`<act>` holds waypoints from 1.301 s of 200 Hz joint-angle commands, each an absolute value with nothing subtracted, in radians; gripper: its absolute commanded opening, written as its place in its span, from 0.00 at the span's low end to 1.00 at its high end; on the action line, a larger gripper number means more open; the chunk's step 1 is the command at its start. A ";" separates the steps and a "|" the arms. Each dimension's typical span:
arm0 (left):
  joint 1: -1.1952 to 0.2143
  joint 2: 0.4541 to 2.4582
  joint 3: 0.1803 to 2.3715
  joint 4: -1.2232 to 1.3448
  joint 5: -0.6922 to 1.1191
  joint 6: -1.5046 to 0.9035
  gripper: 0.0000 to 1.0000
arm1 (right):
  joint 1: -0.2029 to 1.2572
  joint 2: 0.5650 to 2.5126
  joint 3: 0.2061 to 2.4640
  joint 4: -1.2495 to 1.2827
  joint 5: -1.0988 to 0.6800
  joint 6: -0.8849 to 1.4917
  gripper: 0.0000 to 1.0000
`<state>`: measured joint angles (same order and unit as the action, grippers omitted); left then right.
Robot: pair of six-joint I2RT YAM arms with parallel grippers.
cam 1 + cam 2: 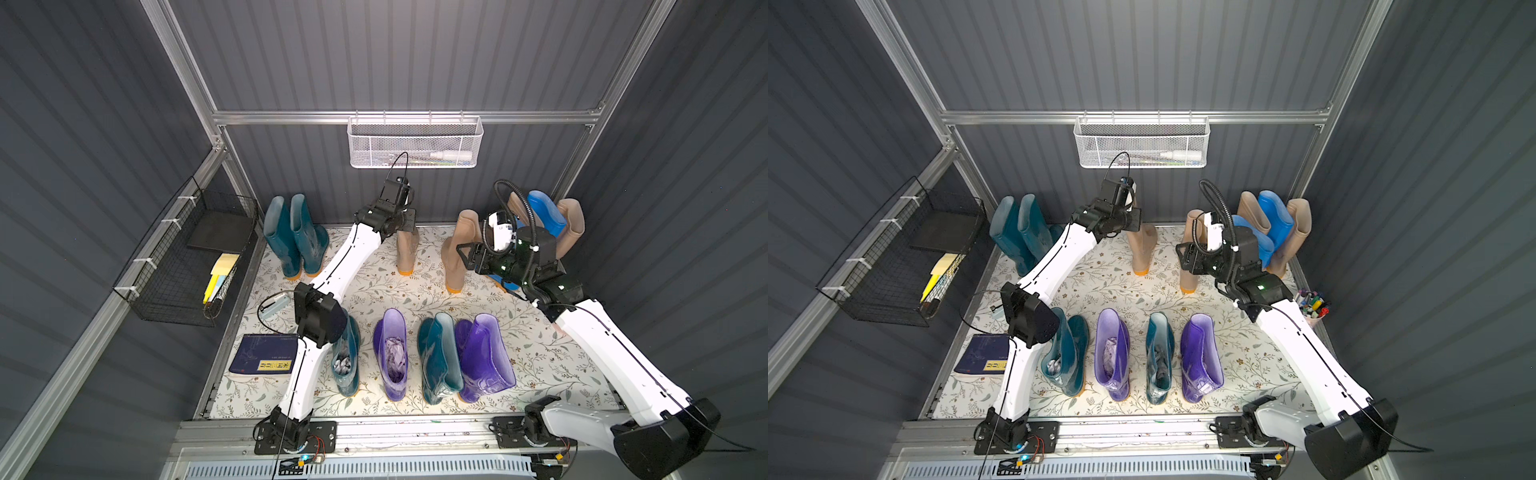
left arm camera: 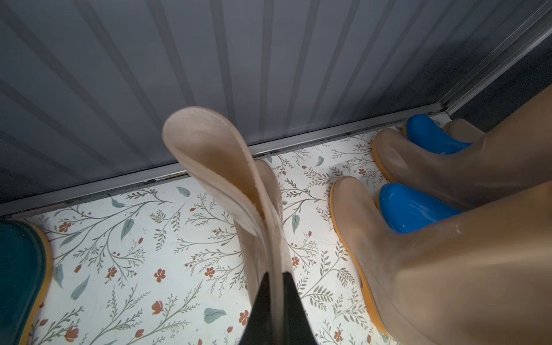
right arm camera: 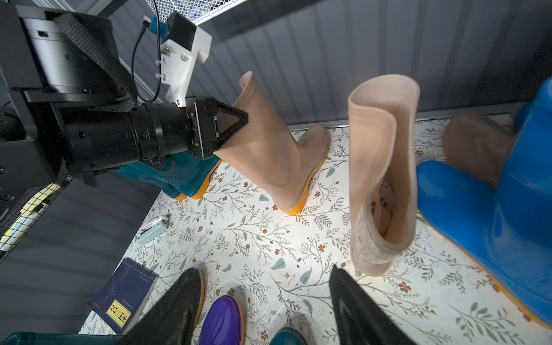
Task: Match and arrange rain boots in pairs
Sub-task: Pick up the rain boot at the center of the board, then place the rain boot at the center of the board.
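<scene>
My left gripper (image 2: 276,276) is shut on the top rim of a beige rain boot (image 1: 407,251) that stands near the back wall; its fingers (image 3: 239,122) pinch the folded shaft. A second beige boot (image 3: 382,167) stands just to its right, in front of my open right gripper (image 3: 264,270), which holds nothing. A dark teal pair (image 1: 293,237) stands at the back left. Two bright blue boots (image 1: 1273,218) and two more beige ones (image 1: 1298,224) crowd the back right corner. The front row runs teal (image 1: 347,361), purple (image 1: 392,353), teal (image 1: 438,357), purple (image 1: 484,357).
A white mesh basket (image 1: 415,143) hangs on the back wall and a black wire basket (image 1: 187,257) on the left wall. A blue book (image 1: 264,353) and a small white device (image 1: 274,305) lie at the left of the floral mat (image 1: 561,361). A cup of markers (image 1: 1314,309) stands at the right edge.
</scene>
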<state>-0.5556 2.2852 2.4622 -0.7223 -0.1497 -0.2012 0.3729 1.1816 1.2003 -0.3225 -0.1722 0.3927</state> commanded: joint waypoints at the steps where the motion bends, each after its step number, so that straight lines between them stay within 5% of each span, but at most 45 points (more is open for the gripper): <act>1: -0.546 2.214 2.509 -0.713 -0.198 -0.173 0.00 | 0.371 1.166 1.189 -0.315 -0.173 0.398 0.72; 260: -0.351 1.949 2.216 -0.706 -0.357 -0.117 0.00 | 0.411 1.333 1.268 -0.261 -0.251 0.450 0.69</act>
<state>-0.3618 2.0258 2.2158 -0.8001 -0.3302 -0.1516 0.3870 1.3136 1.2140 -0.2985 -0.2390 0.4343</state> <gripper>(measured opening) 0.086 0.692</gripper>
